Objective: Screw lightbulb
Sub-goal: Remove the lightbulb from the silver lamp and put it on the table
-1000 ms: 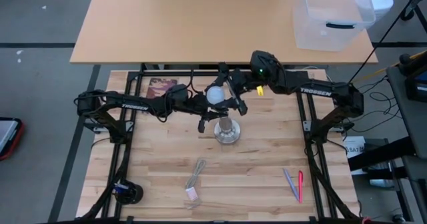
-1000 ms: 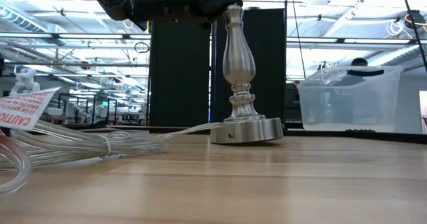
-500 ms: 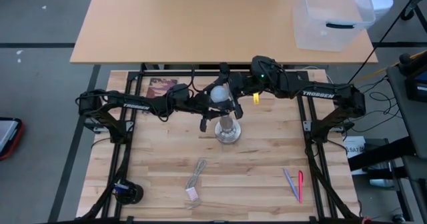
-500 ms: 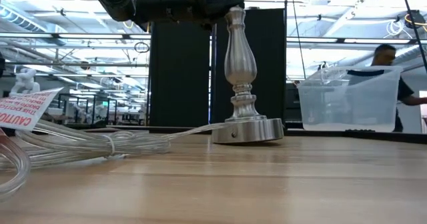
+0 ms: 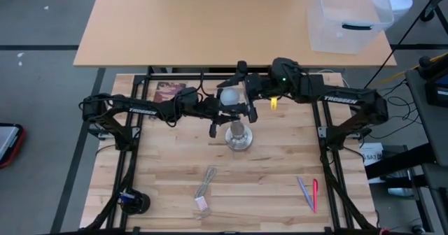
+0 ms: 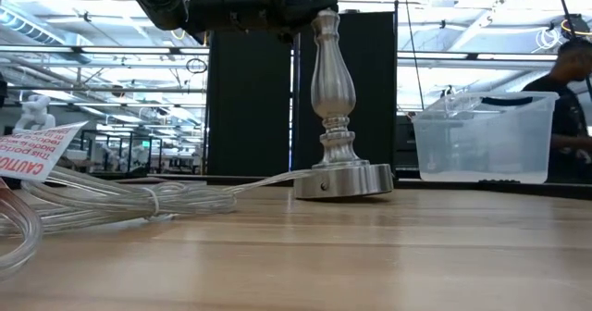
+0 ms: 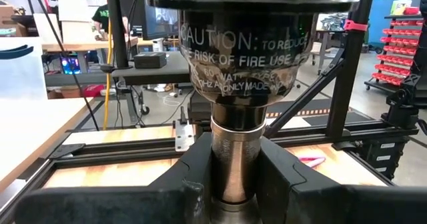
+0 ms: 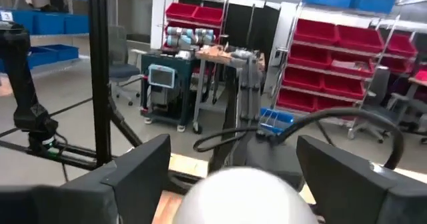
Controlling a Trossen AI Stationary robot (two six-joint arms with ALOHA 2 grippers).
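Left gripper [image 7: 233, 184] clamps the stand [image 6: 335, 107]; right gripper [image 8: 230, 164] jaws spread wide around the lightbulb [image 5: 228, 96], gripping nothing. A crooked bulb could cross-thread.

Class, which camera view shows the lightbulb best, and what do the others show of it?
The high view: the whole white globe of the lightbulb shows from above. The right wrist view shows only its rounded top. The low and left wrist views do not show it.
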